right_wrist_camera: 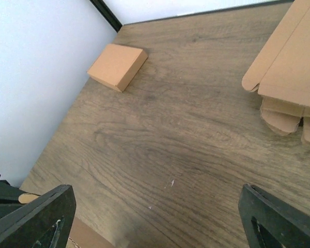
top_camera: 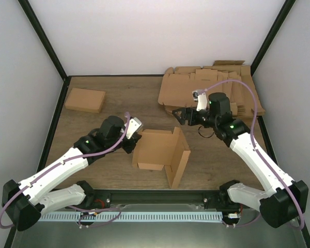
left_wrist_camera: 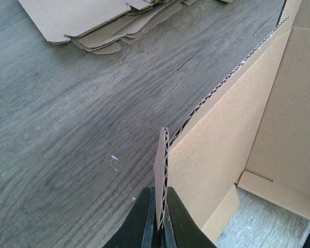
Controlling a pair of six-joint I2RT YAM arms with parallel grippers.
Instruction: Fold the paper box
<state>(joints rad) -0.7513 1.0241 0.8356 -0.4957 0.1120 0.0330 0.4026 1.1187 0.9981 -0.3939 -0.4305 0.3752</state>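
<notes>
A half-folded brown cardboard box (top_camera: 163, 152) is held up above the table, its right wall standing up and its base flat. My left gripper (top_camera: 133, 138) is shut on the box's left flap; in the left wrist view the fingers (left_wrist_camera: 150, 219) pinch the corrugated edge of the flap (left_wrist_camera: 161, 165), with the box wall (left_wrist_camera: 222, 144) to the right. My right gripper (top_camera: 180, 114) is open and empty, held above the table just beyond the box's far edge. In the right wrist view its fingertips (right_wrist_camera: 33, 217) stand wide apart over bare wood.
A stack of flat unfolded box blanks (top_camera: 206, 90) lies at the back right, also in the left wrist view (left_wrist_camera: 103, 26) and the right wrist view (right_wrist_camera: 289, 67). A finished folded box (top_camera: 85, 99) sits at the back left, seen too in the right wrist view (right_wrist_camera: 117, 65).
</notes>
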